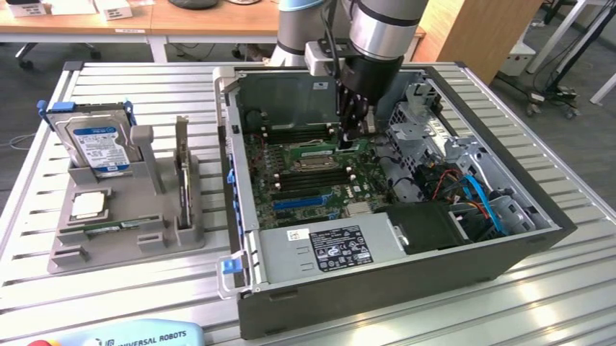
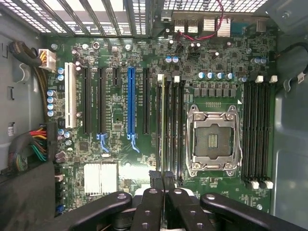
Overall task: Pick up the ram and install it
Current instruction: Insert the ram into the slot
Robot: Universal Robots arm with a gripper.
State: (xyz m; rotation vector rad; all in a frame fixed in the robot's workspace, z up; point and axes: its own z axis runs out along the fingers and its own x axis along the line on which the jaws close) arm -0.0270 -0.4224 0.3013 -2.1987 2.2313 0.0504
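Observation:
The ram (image 2: 162,125) is a slim green stick seen edge-on. It is held in my gripper above the motherboard. My gripper (image 2: 162,179) is shut, fingertips closed on the near end of that stick. In the exterior view my gripper (image 1: 350,138) reaches down into the open computer case (image 1: 385,274), at the end of the far memory slots. A second stick alike (image 1: 182,173) stands on edge in the grey holder.
The grey holder (image 1: 125,238) on the exterior view's left also carries a blue-labelled hard drive (image 1: 97,144) and a square silver chip (image 1: 89,205). Inside the case, a drive cage (image 1: 423,130), cables (image 1: 477,194) and a black fan block (image 1: 428,223) crowd the exterior view's right.

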